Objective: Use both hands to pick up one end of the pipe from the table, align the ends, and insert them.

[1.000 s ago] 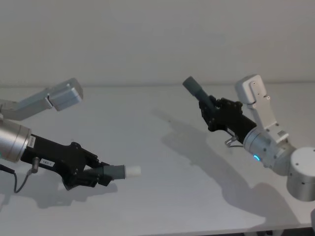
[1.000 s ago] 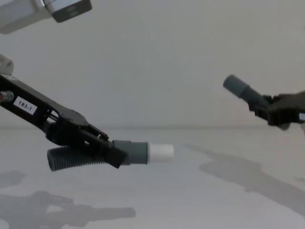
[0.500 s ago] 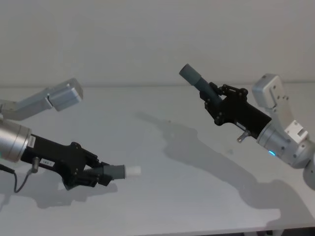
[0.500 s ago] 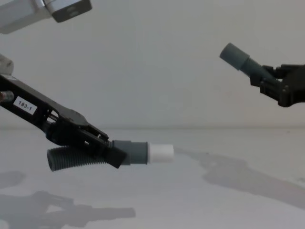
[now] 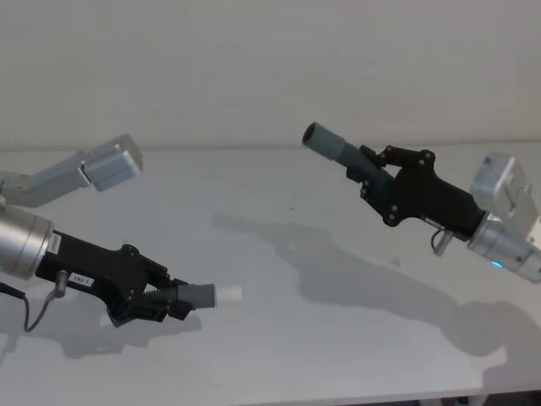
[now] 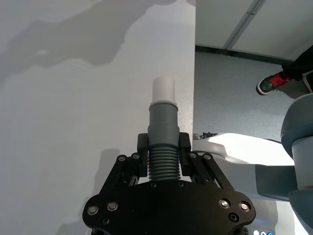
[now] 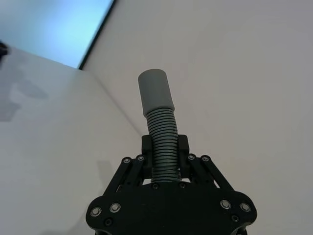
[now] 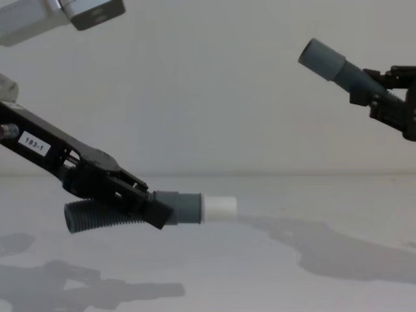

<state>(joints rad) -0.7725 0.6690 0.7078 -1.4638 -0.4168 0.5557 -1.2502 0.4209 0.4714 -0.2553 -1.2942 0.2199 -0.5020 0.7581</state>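
Head view: we see left gripper (image 5: 172, 301) clamped on plug hose (image 5: 199, 296) just abv table (image 5: 279, 347), right gripper (image 5: 368, 172) clamped on socket hose (image 5: 330, 145) higher up

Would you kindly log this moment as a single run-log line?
left tool: shut on plug hose, low over table | right tool: shut on socket hose, raised higher | status: apart, not inserted

Right of the dark grey corrugated plug hose (image 8: 179, 208), the black slotted right gripper (image 8: 372, 86) runs off the chest view's edge — the tail of its grey corrugated socket hose (image 8: 325, 60) hidden behind it.
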